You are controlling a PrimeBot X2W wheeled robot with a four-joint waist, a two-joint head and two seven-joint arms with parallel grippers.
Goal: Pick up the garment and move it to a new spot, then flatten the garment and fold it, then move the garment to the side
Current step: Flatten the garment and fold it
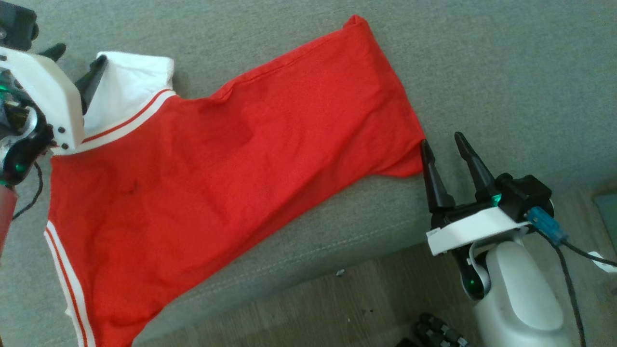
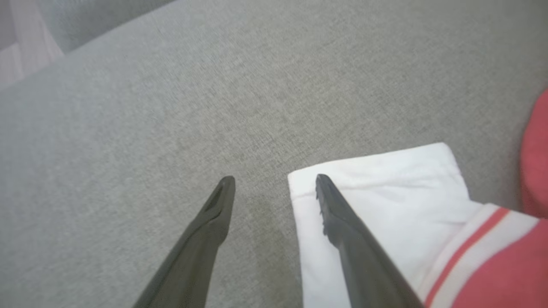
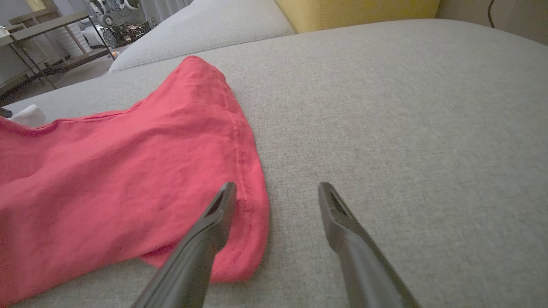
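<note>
- Your garment (image 1: 231, 159) is lying spread on the grey sofa (image 1: 482, 58), running from 7 o'clock to 1 o'clock in the head view.
- Your left hand (image 2: 275, 179) is sitting open at 10 o'clock, gripping nothing. One finger (image 2: 351, 239) is crossing the white sleeve (image 2: 385, 192), the other bare sofa.
- Your right hand (image 1: 441, 140) is sitting open at 4 o'clock, empty, one finger just beside the red hem corner (image 3: 252, 239).

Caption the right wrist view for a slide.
Open right gripper beside the red garment, spread on a grey cushion.
</note>
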